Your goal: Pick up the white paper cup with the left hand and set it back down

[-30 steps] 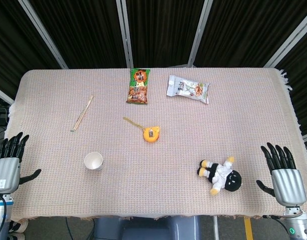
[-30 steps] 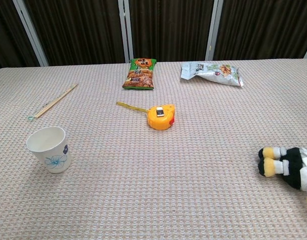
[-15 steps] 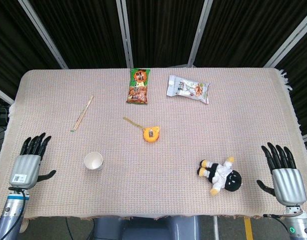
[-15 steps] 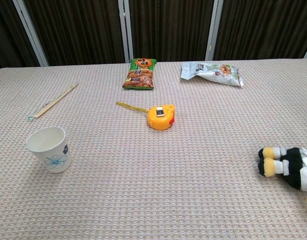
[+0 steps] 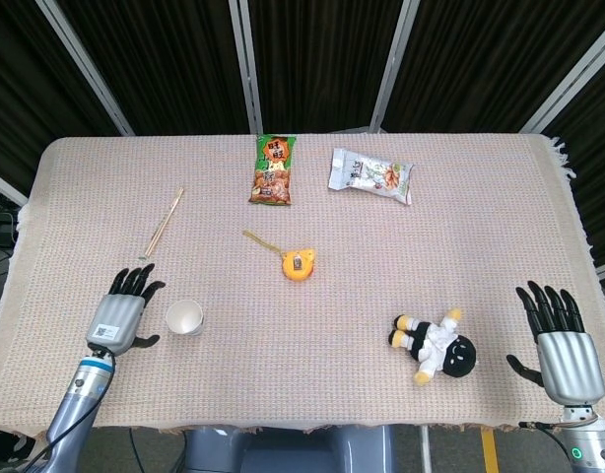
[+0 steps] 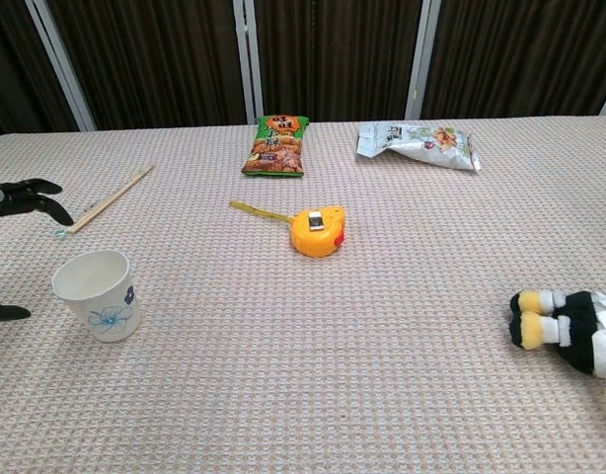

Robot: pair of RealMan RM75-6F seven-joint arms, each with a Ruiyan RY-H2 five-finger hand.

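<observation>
The white paper cup point(image 5: 184, 317) stands upright on the woven cloth at the front left; a blue flower print shows on the cup point(image 6: 97, 295) in the chest view. My left hand point(image 5: 122, 313) hovers just left of it, fingers spread and holding nothing, with a small gap to the cup. In the chest view only the fingertips point(image 6: 27, 198) and a thumb tip at the left edge show. My right hand point(image 5: 561, 345) stays at the front right corner, fingers spread and empty.
An orange tape measure point(image 5: 299, 264) lies mid-table. A green snack bag point(image 5: 273, 169) and a white snack bag point(image 5: 370, 174) lie at the back. Chopsticks point(image 5: 163, 224) lie behind the cup. A plush doll point(image 5: 436, 346) lies at front right.
My left hand has moved right and forward from the table's left edge to just beside the cup. The cup and my right hand have not moved.
</observation>
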